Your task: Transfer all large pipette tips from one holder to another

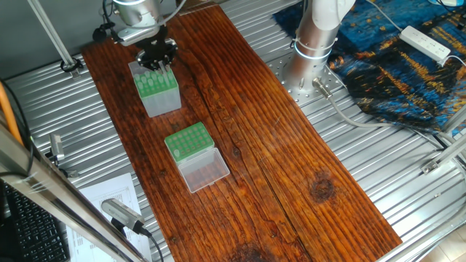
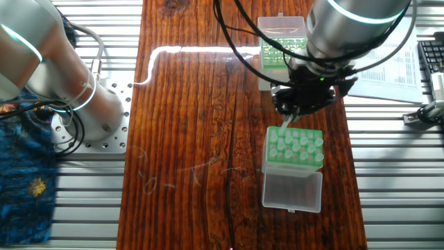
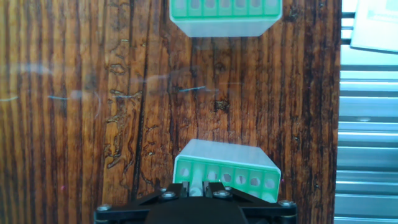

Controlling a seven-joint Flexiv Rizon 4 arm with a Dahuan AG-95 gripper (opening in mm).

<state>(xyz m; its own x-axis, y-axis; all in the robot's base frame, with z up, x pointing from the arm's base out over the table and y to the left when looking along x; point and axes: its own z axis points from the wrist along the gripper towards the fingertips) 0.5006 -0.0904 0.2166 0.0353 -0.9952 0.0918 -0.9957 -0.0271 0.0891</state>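
Note:
The taller grey-sided holder [image 1: 159, 93] with a green top plate carries several pale large pipette tips [image 1: 153, 76]. It also shows in the other fixed view [image 2: 295, 149] and in the hand view [image 3: 227, 169]. My gripper [image 1: 156, 62] hangs right over its far end. Its jaws [image 3: 199, 186] are shut on one pale pipette tip [image 2: 285, 127], whose lower end is at the holder's top plate. The low green rack [image 1: 187, 140] with its clear lid [image 1: 204, 171] open lies apart, nearer the board's middle. It also shows in the other fixed view [image 2: 281, 50] and in the hand view [image 3: 224, 9].
Both boxes stand on a long wooden board [image 1: 277, 145] over a ribbed metal table. The arm's base [image 1: 313, 44] stands beside the board, with a blue cloth [image 1: 393, 65] and a power strip [image 1: 426, 42] behind it. Papers [image 1: 109, 193] lie on the other side.

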